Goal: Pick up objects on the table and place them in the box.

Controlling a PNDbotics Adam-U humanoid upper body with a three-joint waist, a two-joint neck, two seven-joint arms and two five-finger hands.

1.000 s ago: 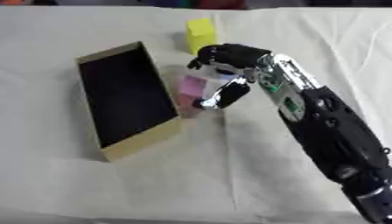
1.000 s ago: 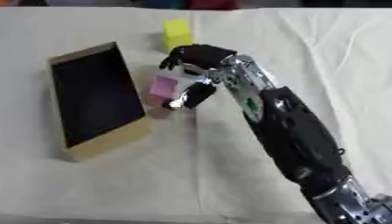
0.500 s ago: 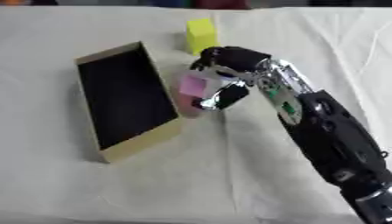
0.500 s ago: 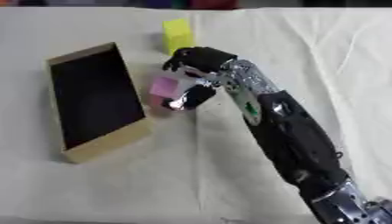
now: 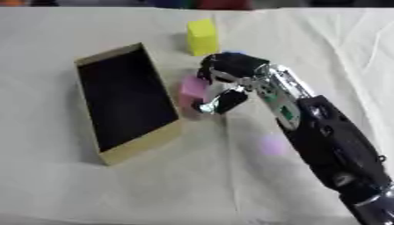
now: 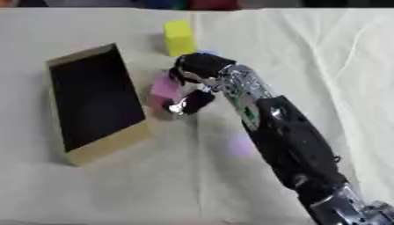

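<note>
**Inspector:** Pink: one small block [image 5: 191, 88], held in the right hand [image 5: 227, 74]. The fingers curl over its top and right side, and the thumb [image 5: 223, 102] comes up against its lower edge, so the block is pinched between them. Whether its underside touches the cloth I cannot tell.

**Clerk:** And its place relative to the box?

**Inspector:** The block sits at the hand's left, just beside the right wall of the box [image 5: 165, 110], near that wall's middle. It is outside the box, not over the opening. The box is tan cardboard with a dark interior, lying askew, its near corner further toward the viewer than the hand.

**Clerk:** Anything else near the hand?

**Inspector:** A yellow block [image 6: 178, 37] stands upright beyond the hand, apart from it, on the far side. A bit of blue [image 6: 206, 52] shows just behind the knuckles; I cannot make out what it is. A faint purple spot [image 5: 271, 144] lies on the cloth beside the forearm, nearer the viewer than the hand.

**Clerk:** The arm itself?

**Inspector:** The right arm [image 5: 331, 149] enters from the lower right corner, black with a silver wrist section, and reaches up and leftward to the block. All of it rests over a wrinkled white tablecloth [image 5: 69, 184]. The left hand shows in neither view.
</note>
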